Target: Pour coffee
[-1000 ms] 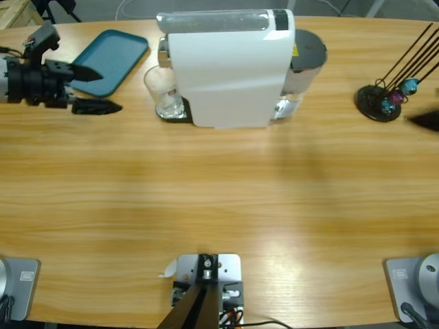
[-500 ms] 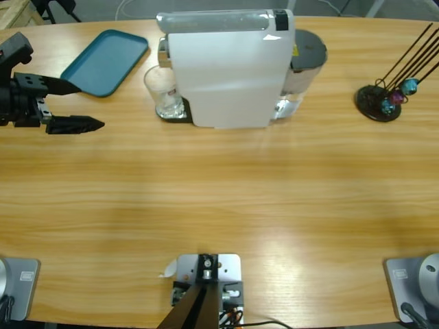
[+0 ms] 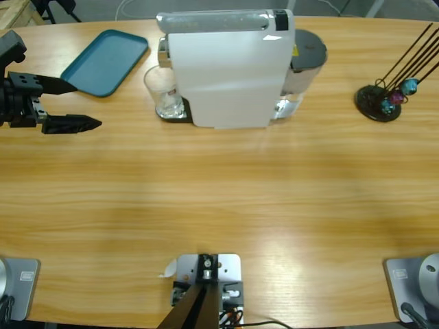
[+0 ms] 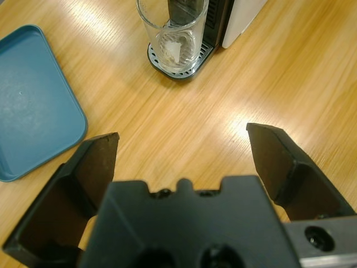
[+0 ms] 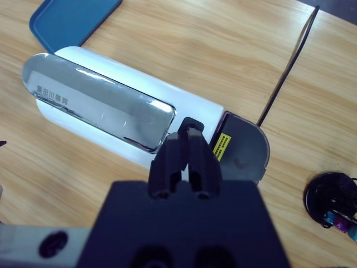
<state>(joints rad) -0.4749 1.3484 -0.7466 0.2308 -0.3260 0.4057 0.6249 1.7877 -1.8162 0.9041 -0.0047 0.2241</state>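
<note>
Sitting on the round black perforated drip tray (image 4: 177,66) under the spout of the white coffee machine (image 3: 226,68): a clear, straight-walled glass (image 4: 173,33), smooth and thin-rimmed. Showing faint pale markings on the glass wall, too small to read. Whether coffee is lying in the glass bottom: cannot tell.

Carrying a small yellow warning label (image 5: 221,146) beside the grey round-edged water tank (image 5: 244,151), print too small to read; also a dark line of lettering at one end of the glossy silver top panel (image 5: 100,109), unreadable.

Hovering at the table's left edge, well apart from the glass and just beside the teal tray (image 3: 105,62): the left gripper (image 3: 72,104), matte black, wedge-shaped jaws spread wide with nothing between them. Lying flat, the tray is rounded-cornered, smooth plastic with a low raised rim.

Hanging above the machine in its own wrist view, out of the high view: the right gripper (image 5: 186,159), jaws pressed together on nothing.

Standing at the far right: a black round-based wire rack (image 3: 378,103) with thin dark rods and small blue and purple capsules (image 3: 399,91). Stretching beneath everything: the wooden table (image 3: 219,199), long-grained and lightly glossy.
</note>
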